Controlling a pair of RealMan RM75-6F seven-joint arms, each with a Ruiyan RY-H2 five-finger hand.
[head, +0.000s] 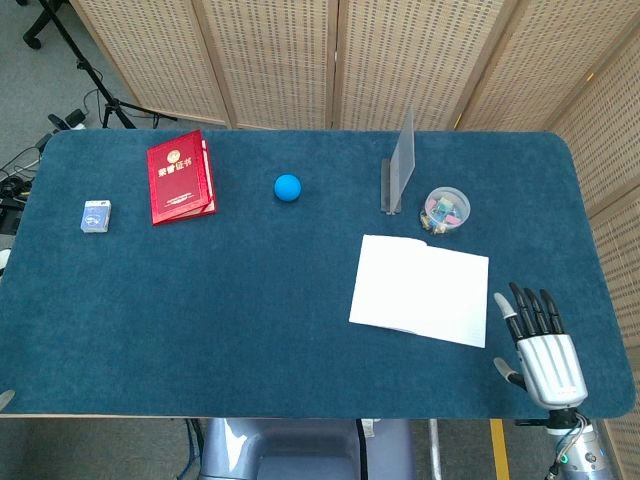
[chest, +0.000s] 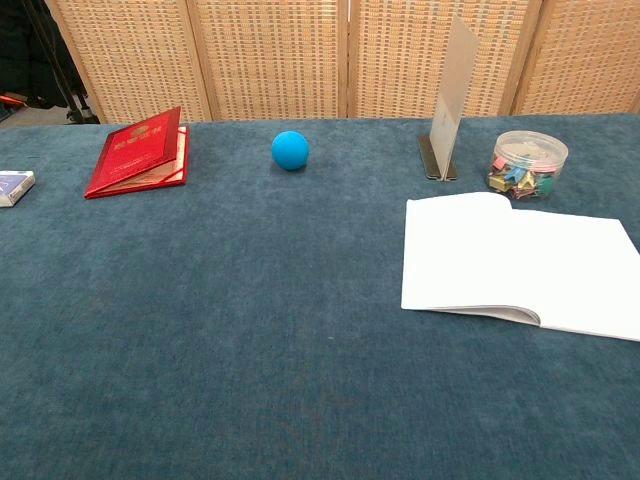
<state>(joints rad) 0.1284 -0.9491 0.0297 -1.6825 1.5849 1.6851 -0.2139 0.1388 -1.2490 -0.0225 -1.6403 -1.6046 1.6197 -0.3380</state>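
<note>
Head view shows my right hand (head: 541, 352) lying flat over the near right corner of the blue table (head: 250, 320), palm down, fingers stretched forward and slightly apart, holding nothing. Its fingertips point toward the far side, and the thumb sticks out to the left. Only a fingertip of my left hand appears, at the left edge of the head view.

Nearest to my right hand is the open white booklet (head: 420, 290), just to the left of my fingertips and apart from them. In the chest view the booklet (chest: 515, 262) lies open with its pages up, its spine running away from me, and my hand is out of that frame.

Beyond the booklet stands a round clear tub of coloured clips (head: 446, 209), and just left of it a grey upright bookend (head: 398, 175), its plate standing on edge. Farther left, well apart from my hand, a blue ball (head: 287, 187) rests on the cloth. Past it lies a red booklet with gold lettering (head: 180, 179), slightly open, and near the left edge a small blue-and-white box (head: 96, 216).
</note>
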